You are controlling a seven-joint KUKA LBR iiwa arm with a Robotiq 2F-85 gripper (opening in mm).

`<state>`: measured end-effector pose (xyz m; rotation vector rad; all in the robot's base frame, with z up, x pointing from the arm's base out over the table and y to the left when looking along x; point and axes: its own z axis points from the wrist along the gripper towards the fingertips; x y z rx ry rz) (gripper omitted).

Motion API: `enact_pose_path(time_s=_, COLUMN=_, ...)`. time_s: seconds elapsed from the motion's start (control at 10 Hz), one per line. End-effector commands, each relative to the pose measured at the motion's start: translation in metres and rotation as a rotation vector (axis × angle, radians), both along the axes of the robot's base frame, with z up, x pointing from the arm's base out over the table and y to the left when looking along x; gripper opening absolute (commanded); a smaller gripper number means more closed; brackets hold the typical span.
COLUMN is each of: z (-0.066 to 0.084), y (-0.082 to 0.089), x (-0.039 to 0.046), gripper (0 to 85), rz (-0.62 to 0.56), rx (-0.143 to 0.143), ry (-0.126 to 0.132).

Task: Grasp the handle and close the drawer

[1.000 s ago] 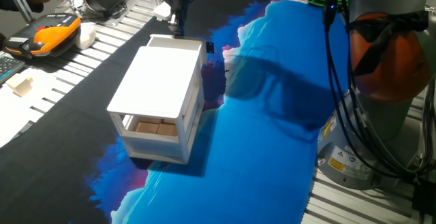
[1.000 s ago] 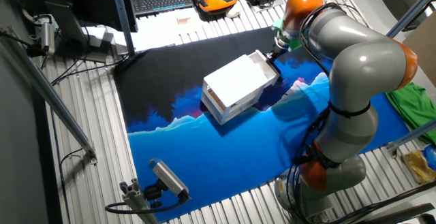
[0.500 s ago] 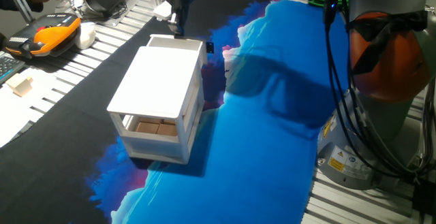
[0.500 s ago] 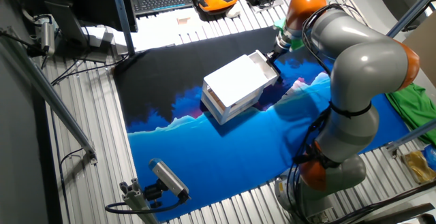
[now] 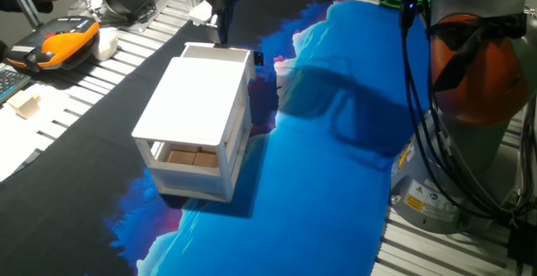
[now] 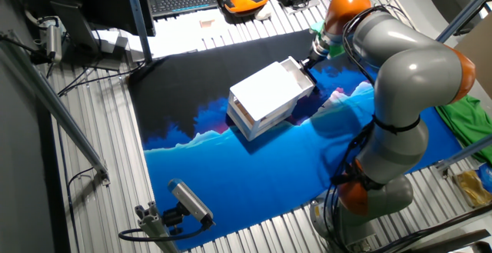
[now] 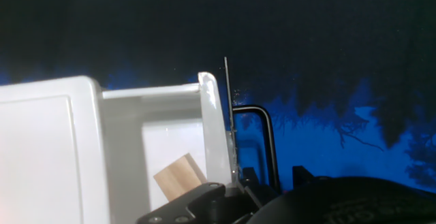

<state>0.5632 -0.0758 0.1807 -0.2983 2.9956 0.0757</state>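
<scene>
Drawer partly open, hand at handle

Drawer [image 5: 216,54] protrudes slightly from the white cabinet [image 5: 197,100] at its 12 o'clock end, on the worktop [image 5: 336,184]. Hand [image 5: 223,31] sits directly at the drawer front — black wire handle [image 7: 262,142] visible just beside the fingers; whether they are clamped on it cannot be told. Wooden block [image 7: 178,176] inside the drawer.

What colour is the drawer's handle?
Black: the thin handle loop shows best in the hand view.

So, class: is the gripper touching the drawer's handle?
Cannot tell. In the hand view the gripper sits right by the handle of the drawer, but neither contact nor gap shows plainly.
</scene>
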Motion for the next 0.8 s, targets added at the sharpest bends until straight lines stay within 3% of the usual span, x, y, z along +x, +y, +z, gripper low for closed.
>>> enact_pose_path(time_s=0.0, z=0.0, y=0.0001, x=0.0, gripper=34.0, rz=-0.009, rx=-0.002, ry=-0.001)
enact_pose_path(time_s=0.5, z=0.0, y=0.0001, x=0.0, gripper=34.0, rz=-0.03, rx=0.003, ry=-0.014)
enact_pose_path(time_s=0.6, z=0.0, y=0.0001, x=0.0, gripper=17.0, rz=-0.032, rx=-0.003, ry=-0.007)
enact_pose_path(time_s=0.7, z=0.0, y=0.0001, x=0.0, gripper=17.0, rz=-0.035, rx=-0.005, ry=-0.004)
